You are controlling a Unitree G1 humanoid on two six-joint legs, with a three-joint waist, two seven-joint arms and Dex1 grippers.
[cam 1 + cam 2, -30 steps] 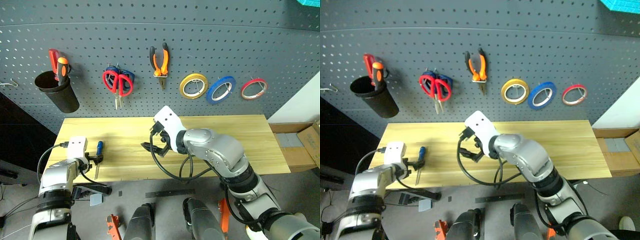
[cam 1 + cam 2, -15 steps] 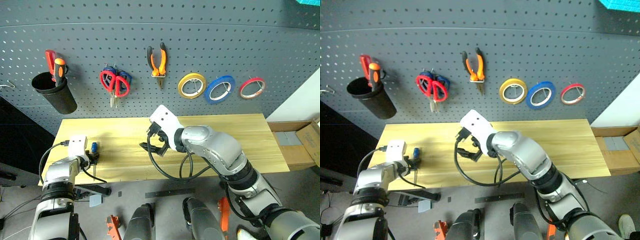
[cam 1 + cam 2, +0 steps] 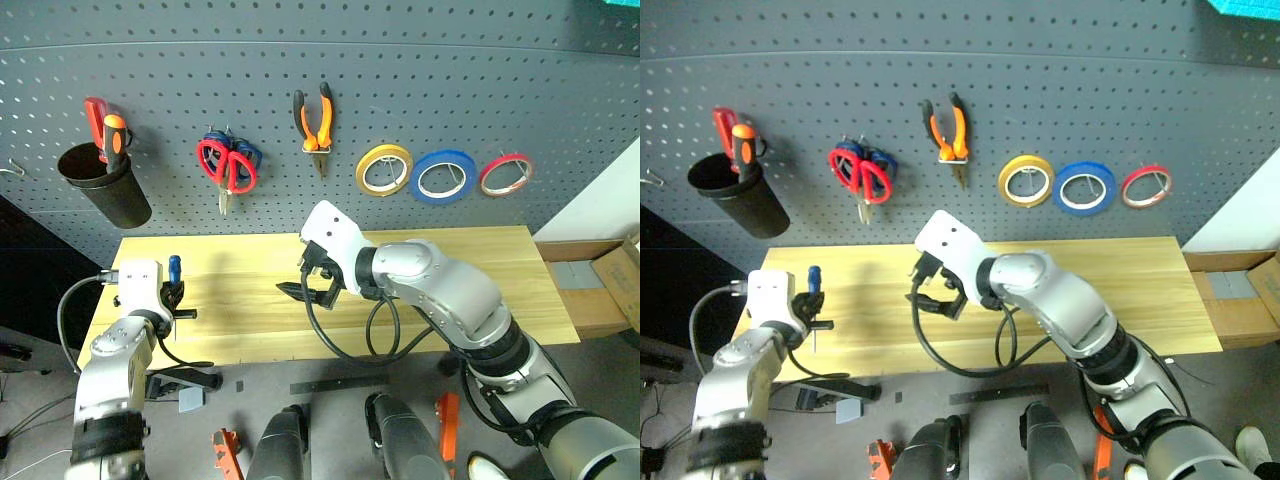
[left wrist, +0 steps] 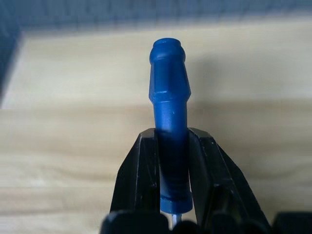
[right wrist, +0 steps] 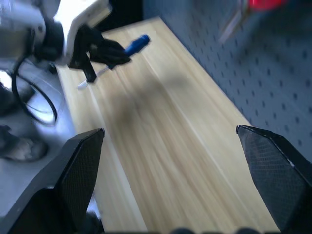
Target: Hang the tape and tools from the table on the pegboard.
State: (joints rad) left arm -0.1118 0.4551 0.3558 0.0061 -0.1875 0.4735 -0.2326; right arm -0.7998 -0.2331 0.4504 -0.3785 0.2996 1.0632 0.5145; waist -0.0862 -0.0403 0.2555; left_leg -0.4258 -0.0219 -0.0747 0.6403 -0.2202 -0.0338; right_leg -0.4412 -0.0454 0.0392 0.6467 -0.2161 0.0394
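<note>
Left gripper (image 4: pixel 173 161) is clamped on the blue screwdriver (image 4: pixel 169 122) over the table (image 3: pixel 450 290); right gripper (image 3: pixel 312 283) hangs wide open nearby, empty.

Glossy blue plastic screwdriver handle (image 4: pixel 169 122), matt pale wood table (image 3: pixel 450 270), dark perforated pegboard (image 3: pixel 420 90)

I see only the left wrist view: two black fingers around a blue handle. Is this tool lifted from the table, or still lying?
Observer: The blue-handled screwdriver is lifted off the table, handle up, in the left gripper.
Operator: Where is the right gripper?
Observer: The right gripper hangs open above the table's middle, holding nothing.
Operator: What already hangs on the pegboard?
Observer: On the pegboard: the red-handled scissors, the pliers and the red tape.
</note>
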